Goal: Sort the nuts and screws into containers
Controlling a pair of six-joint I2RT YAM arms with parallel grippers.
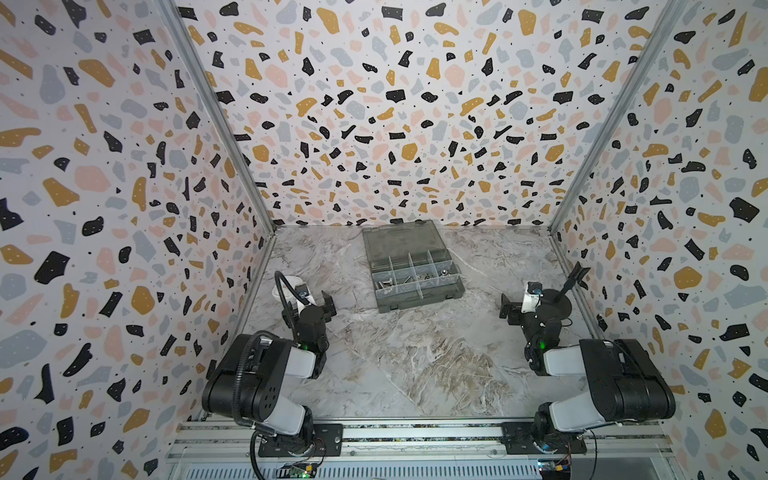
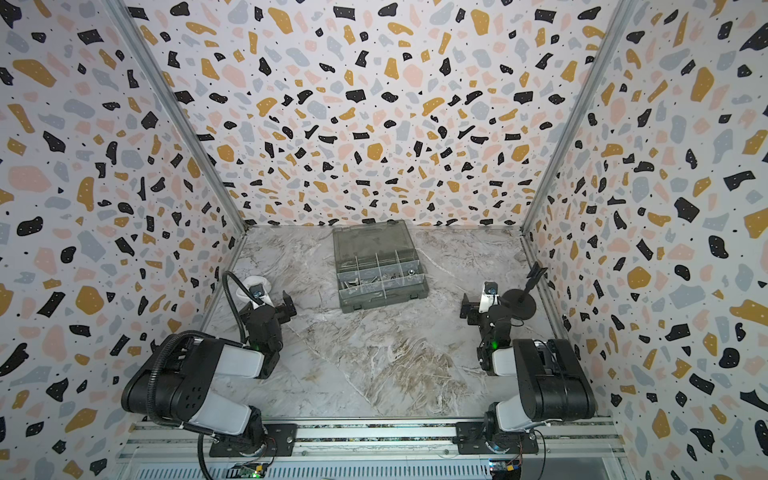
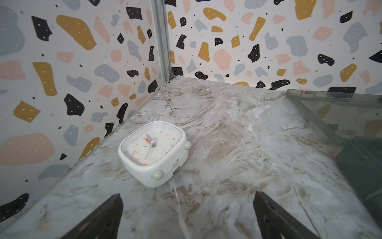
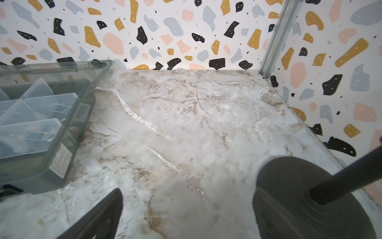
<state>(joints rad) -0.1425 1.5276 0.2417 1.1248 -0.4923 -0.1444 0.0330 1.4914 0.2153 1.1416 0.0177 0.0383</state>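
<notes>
Folded arms point(image 1: 257, 374) nearest: left gripper point(image 1: 328, 305) and right gripper point(image 1: 509, 309) both spread wide, empty, low over marble table point(image 1: 415, 374). Small screws point(image 1: 385, 284) and nuts point(image 1: 443, 273) in containers point(image 1: 399, 293) of open grey organiser box point(image 1: 419, 302), rear centre; white alarm clock point(image 3: 154, 153) near left gripper.

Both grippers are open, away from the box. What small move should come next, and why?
Probably swing the right gripper over the organiser box: its jaws are open and empty, and the only screws and nuts I can see lie inside it.
</notes>
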